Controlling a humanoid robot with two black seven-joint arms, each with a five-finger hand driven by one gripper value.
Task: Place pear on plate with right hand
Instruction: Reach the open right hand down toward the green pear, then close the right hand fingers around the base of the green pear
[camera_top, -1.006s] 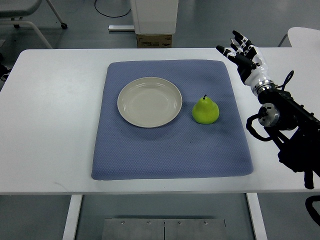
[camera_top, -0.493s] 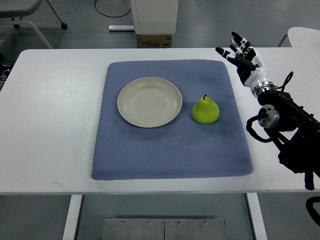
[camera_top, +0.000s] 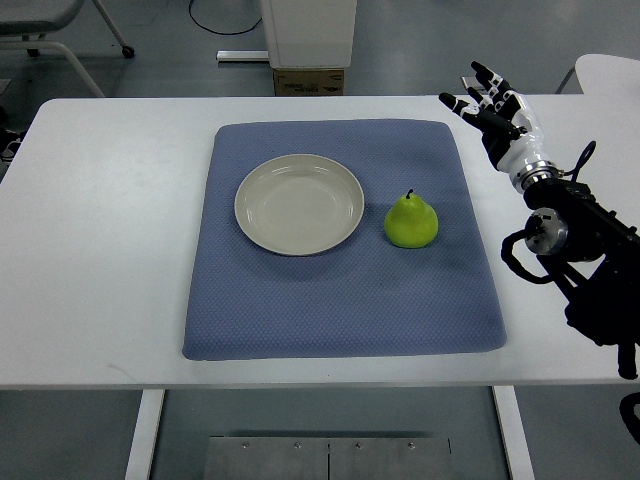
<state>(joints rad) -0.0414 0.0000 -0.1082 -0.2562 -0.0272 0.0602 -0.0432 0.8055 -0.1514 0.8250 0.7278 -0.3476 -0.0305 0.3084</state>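
1. A white worktop (camera_top: 110, 220) is carrying a blue mat (camera_top: 340, 300), and the mat is covering the middle part of it.
2. A pale round plate (camera_top: 299, 203) is lying on the mat, in the half nearer to the far edge of the worktop and a little toward the left edge of the mat.
3. A green pear (camera_top: 411, 221) is standing upright on the mat, with its dark stem pointing up. It is sitting just beside the right rim of the plate, but it is not touching the plate.
4. The right robot hand (camera_top: 492, 105) is showing near the far right corner of the worktop, beyond the right edge of the mat. Its arm (camera_top: 580, 250) is coming in from the right side and is running along the right edge of the worktop.
5. The fingers (camera_top: 483, 72) of this robot hand are standing spread apart, and they are holding nothing.
6. The right robot hand is staying well apart from the pear and is not touching it.
7. Behind the far edge of the worktop, a white pedestal (camera_top: 308, 32) with a brown box (camera_top: 309, 82) at its foot is standing on the grey floor.
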